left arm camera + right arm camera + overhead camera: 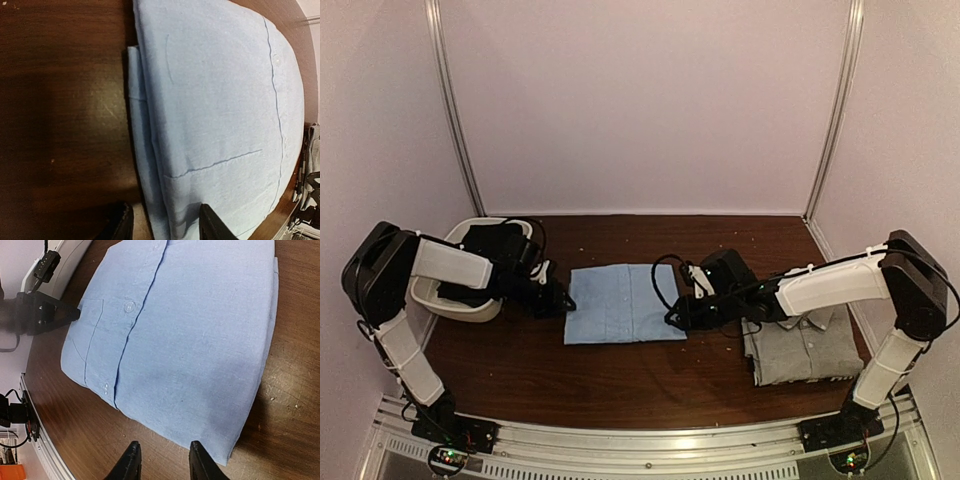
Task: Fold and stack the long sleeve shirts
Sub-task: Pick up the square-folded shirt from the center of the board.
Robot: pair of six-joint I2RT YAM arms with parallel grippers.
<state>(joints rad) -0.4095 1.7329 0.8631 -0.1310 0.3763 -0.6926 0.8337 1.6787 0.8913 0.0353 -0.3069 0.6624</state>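
At table centre | left pincer (pixel 165 223) released, jaws spread across the 9 o'clock edge of the folded light blue shirt (pixel 620 302) | right pincer (pixel 163 460) released, empty, at its 3 o'clock edge | grey shirt (pixel 805 348) folded at 4 o'clock, apart | step: stacking, I'd say | next: both clench together, lift level, carry across

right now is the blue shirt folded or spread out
folded: the blue shirt lies as a neat rectangle on the table, with stacked layers showing along its edge in the left wrist view
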